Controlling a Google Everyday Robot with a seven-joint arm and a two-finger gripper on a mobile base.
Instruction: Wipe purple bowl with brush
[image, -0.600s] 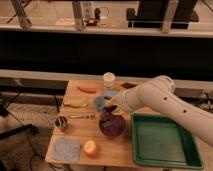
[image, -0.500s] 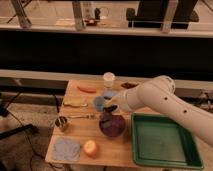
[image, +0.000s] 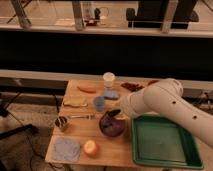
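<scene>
The purple bowl (image: 112, 126) stands near the middle of the wooden table (image: 85, 131), just left of the green tray. My white arm reaches in from the right and ends over the bowl's far rim. My gripper (image: 118, 113) sits there, shut on the brush (image: 113, 114), a short dark tool that points left and down over the bowl's top edge. The arm hides the gripper's back part.
A green tray (image: 186, 160) lies at the right. A blue cup (image: 99, 103), a blue object (image: 111, 94), a white cup (image: 108, 79) and an orange item (image: 87, 89) stand behind the bowl. A metal utensil (image: 82, 116), a dark can (image: 62, 122), a grey-blue cloth (image: 67, 148) and a peach-coloured fruit (image: 91, 147) lie to the left and front.
</scene>
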